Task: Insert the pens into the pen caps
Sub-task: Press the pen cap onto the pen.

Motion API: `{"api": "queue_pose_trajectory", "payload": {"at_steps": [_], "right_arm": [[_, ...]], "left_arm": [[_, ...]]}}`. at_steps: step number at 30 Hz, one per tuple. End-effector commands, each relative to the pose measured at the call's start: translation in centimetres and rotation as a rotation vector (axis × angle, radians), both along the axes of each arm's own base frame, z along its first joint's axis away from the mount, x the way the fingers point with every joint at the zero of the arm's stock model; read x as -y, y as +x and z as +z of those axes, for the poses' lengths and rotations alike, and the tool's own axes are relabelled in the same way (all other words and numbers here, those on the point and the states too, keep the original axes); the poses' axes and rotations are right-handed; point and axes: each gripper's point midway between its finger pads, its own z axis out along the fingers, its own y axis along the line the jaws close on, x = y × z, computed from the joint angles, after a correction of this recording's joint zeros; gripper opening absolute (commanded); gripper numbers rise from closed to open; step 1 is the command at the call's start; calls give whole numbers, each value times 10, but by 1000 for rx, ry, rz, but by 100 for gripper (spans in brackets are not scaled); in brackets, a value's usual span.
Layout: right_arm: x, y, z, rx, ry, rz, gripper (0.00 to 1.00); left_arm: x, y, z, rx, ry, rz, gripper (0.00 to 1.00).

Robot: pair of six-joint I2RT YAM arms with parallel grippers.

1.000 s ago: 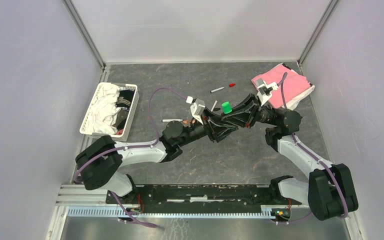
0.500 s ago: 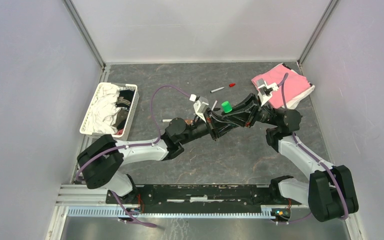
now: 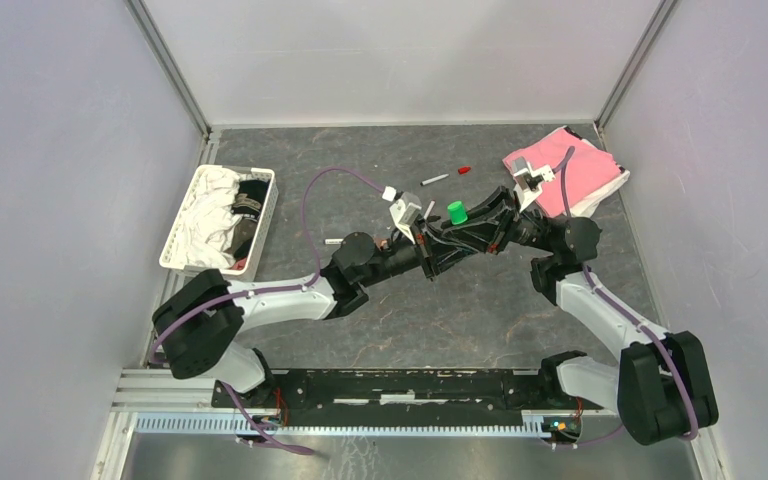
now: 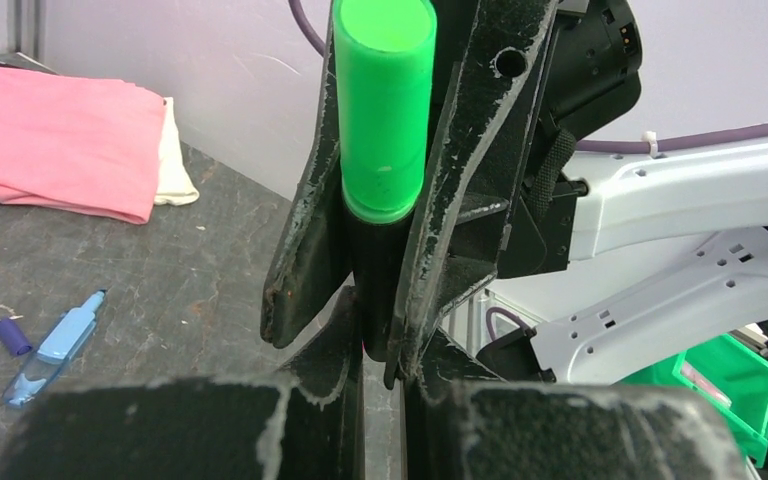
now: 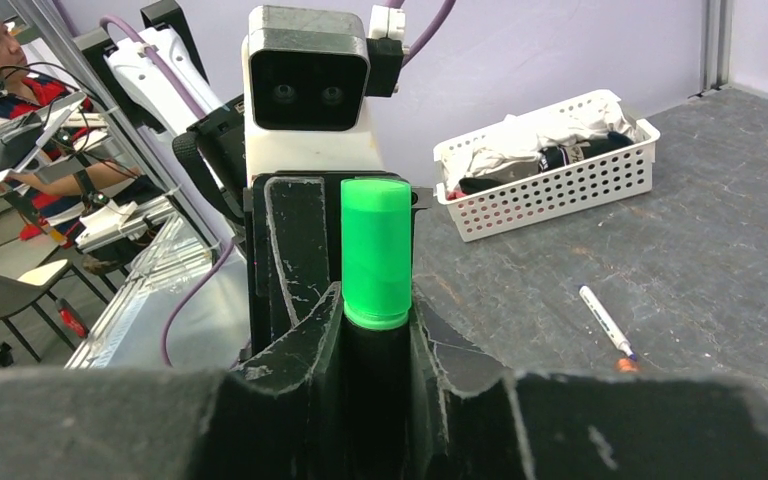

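Note:
The chunky black-and-green marker (image 3: 455, 212) stands nearly upright at the table's middle, its bright green cap (image 5: 375, 255) on top. My right gripper (image 5: 375, 335) is shut on its black body. In the left wrist view the marker (image 4: 383, 110) shows between the right fingers. My left gripper (image 4: 385, 345) faces the right one, its jaws almost together, tips against the marker's lower end. A thin white pen (image 5: 605, 320) lies by an orange cap (image 5: 625, 365). A blue marker (image 4: 60, 340) lies beside a purple cap (image 4: 10, 335). Another pen (image 3: 435, 180) and a red cap (image 3: 464, 170) lie behind.
A white basket (image 3: 182, 225) of cloths stands at the left. A folded pink cloth (image 3: 580, 170) lies at the back right. A white pen (image 3: 338, 242) lies left of the grippers. The two arms cross over the table's middle.
My left gripper has moved a little to the right and closer against the right gripper and the marker. The right arm has hardly moved.

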Motion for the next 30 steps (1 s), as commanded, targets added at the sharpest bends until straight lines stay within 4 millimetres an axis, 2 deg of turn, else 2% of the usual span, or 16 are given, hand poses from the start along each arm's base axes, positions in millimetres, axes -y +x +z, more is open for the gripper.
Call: {"api": "queue_pose_trajectory", "payload": {"at_steps": [1, 3, 6, 8, 11, 12, 14, 18, 21, 23, 25, 28, 30], "right_arm": [[-7, -19, -7, 17, -36, 84, 2], [-7, -20, -6, 32, -37, 86, 0], [-7, -20, -4, 70, -45, 85, 0], [-6, -17, -3, 93, -61, 83, 0], [-5, -17, -3, 123, -72, 85, 0], [-5, -19, -3, 131, -76, 91, 0], [-5, -21, -6, 148, -84, 100, 0], [-3, -28, -15, 222, -114, 130, 0], [-3, -29, -23, 276, -135, 138, 0], [-3, -28, -29, 300, -151, 139, 0], [-3, -25, -36, 321, -165, 133, 0], [-4, -22, -41, 348, -165, 115, 0], [-4, -21, -42, 373, -155, 97, 0]], "left_arm": [[-7, -3, 54, 101, -127, 7, 2], [-9, -3, 56, 92, -147, 7, 4], [-12, -5, 53, 85, -148, 4, 18], [-15, -13, 48, 96, -133, -32, 28], [-26, -31, 33, 121, -80, -92, 48], [-32, -36, 22, 119, -46, -101, 54], [-45, -45, 13, 131, -4, -101, 61], [-74, -48, 18, 190, 68, -22, 65], [-91, -39, 34, 255, 107, 77, 66], [-98, -26, 42, 264, 134, 162, 71], [-98, -18, 49, 269, 158, 192, 72], [-86, -12, 64, 240, 158, 176, 72], [-77, -8, 63, 227, 178, 166, 72]]}}
